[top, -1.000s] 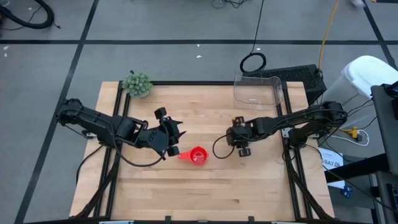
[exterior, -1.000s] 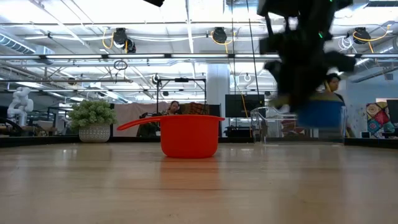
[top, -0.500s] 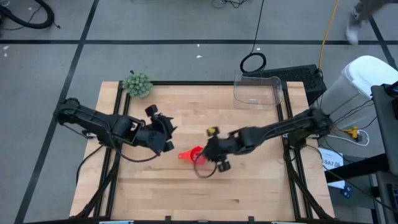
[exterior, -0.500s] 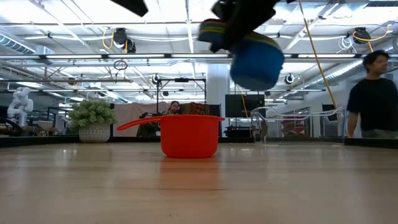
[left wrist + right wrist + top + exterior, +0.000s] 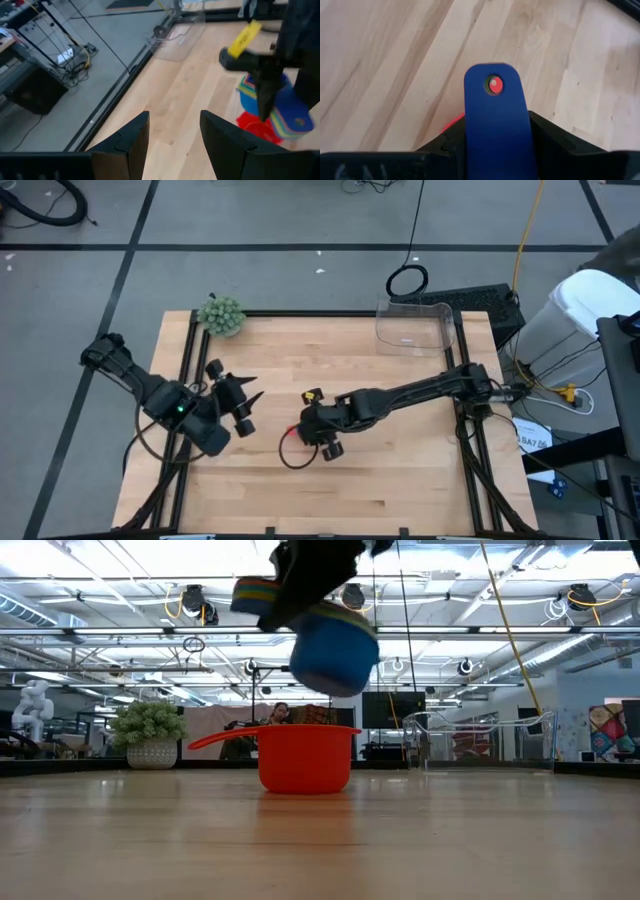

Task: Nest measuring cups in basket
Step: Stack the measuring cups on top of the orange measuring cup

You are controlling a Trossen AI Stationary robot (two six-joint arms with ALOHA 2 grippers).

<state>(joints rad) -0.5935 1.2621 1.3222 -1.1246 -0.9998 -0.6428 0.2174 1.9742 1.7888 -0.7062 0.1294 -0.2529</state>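
Measuring cups, a nested blue-bottomed stack (image 5: 322, 635), hang above the red cup (image 5: 300, 757) mid-bench; we see our right pincer (image 5: 318, 428) clamping their handles, left pincer (image 5: 232, 402) open.

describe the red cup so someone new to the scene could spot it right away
Start at the wooden table and look near its middle, just beneath the right gripper. The red plastic measuring cup stands upright there, its flat handle level. It is the only cup resting on the wood; the stacked cups hang above it.

Red cup (image 5: 304, 757) smooth glossy plastic; table (image 5: 400, 470) pale matt wood; basket (image 5: 412, 326) clear, probably plastic
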